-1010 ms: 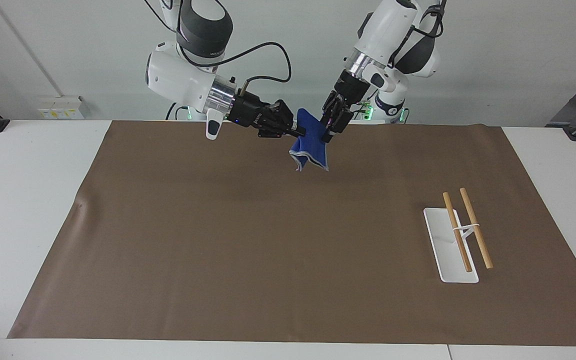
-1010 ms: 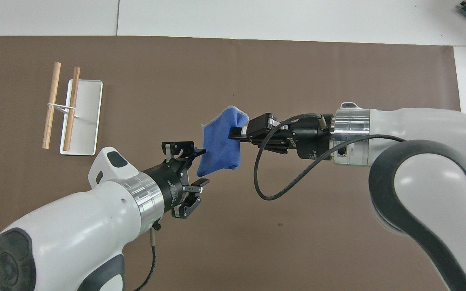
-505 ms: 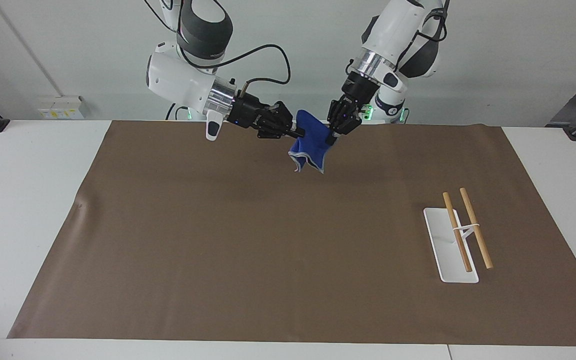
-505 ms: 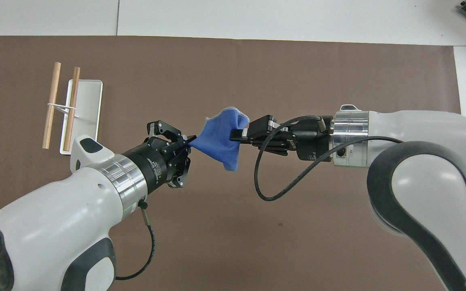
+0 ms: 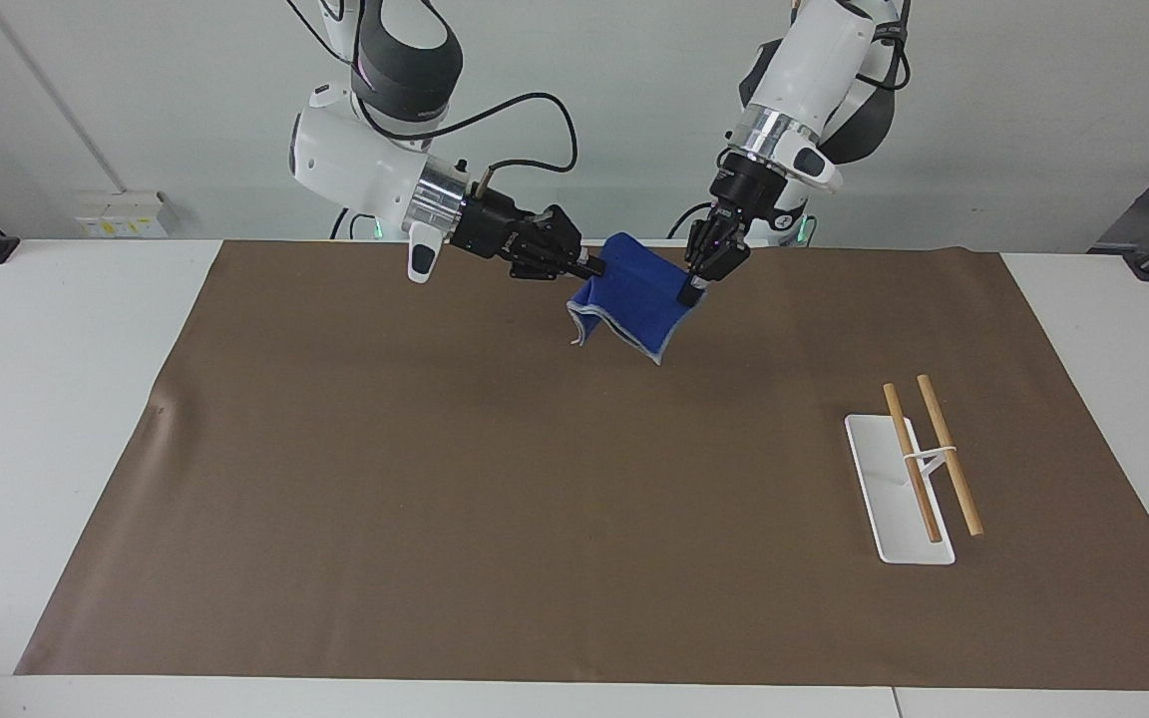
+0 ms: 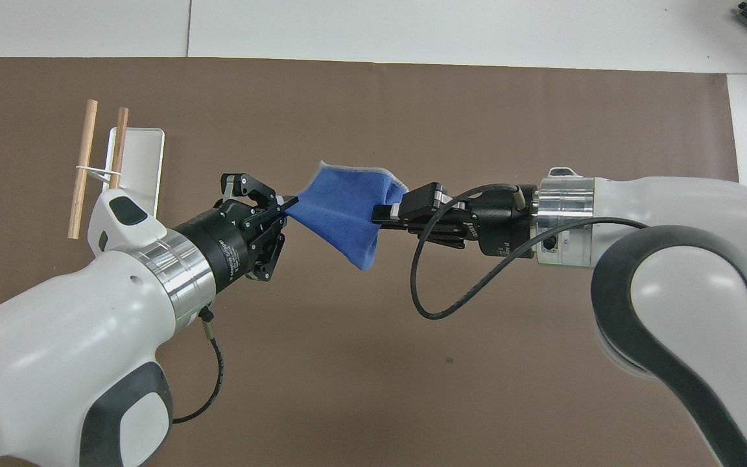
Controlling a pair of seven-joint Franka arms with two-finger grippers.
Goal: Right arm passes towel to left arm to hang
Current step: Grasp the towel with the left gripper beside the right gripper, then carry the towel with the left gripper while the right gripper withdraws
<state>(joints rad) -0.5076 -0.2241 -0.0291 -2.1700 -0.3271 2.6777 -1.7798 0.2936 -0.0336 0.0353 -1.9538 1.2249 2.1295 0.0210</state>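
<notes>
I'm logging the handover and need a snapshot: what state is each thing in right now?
Towel: in the air, stretched between both grippers, one corner hanging down.
Right gripper: shut on the towel, over the mat.
Left gripper: shut on the towel's other corner.
Rack: upright at the left arm's end of the table, both wooden bars bare.

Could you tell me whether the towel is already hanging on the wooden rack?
No, the towel is stretched in the air between the right gripper and left gripper, away from the rack.
</notes>
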